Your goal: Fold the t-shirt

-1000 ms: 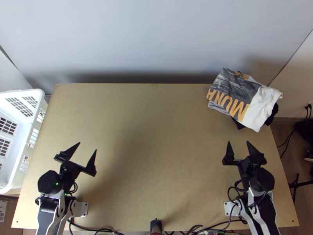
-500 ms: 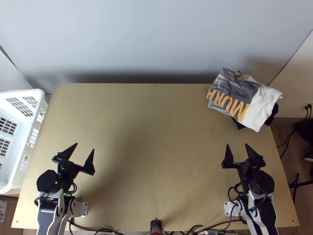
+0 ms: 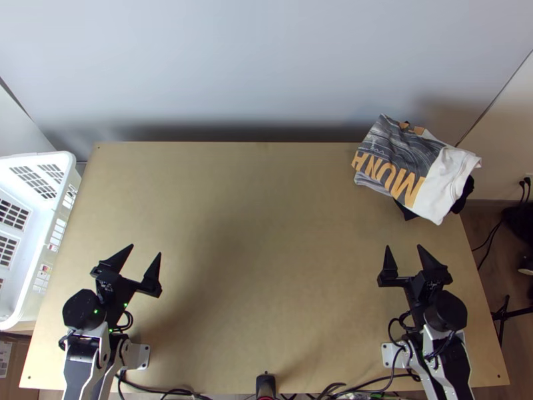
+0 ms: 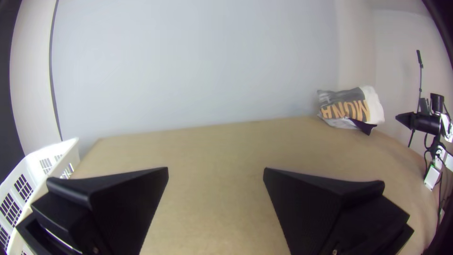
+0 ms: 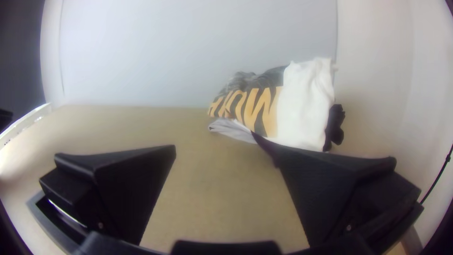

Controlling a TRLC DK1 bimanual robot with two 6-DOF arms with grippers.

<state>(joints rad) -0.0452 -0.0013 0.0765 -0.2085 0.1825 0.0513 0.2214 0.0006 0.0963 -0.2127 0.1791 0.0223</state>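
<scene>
One white plastic basket with slotted walls (image 3: 60, 157) sits at the far left, along the table's left side. To its right, over the near left part of the table, is the first of two black grippers, the left gripper (image 3: 146, 249). Its two wide flat fingers (image 4: 127, 198) stand well apart, nothing between them. At the middle of the near edge is one small black rounded device (image 3: 266, 383). Over the near right part is the right gripper (image 3: 404, 246), its two fingers (image 5: 325, 189) also spread wide and holding nothing. Beyond it, at the far right corner, lies one t-shirt, white with a dark grey printed panel and orange lettering (image 3: 445, 180), loosely bunched in a heap, the print uppermost. Light grey cloth (image 5: 231, 130) shows under its edge, and black cloth (image 5: 336, 123) at its right side; how many garments make up the heap, I cannot tell.

All this is on or around one light wooden table (image 3: 266, 233), flat and plain, with black cables (image 3: 168, 392) along its near edge. A smooth pale grey wall (image 3: 266, 60) stands behind. Right of the table are brown flooring (image 3: 483, 250) and one thin black stand (image 4: 419, 89).
</scene>
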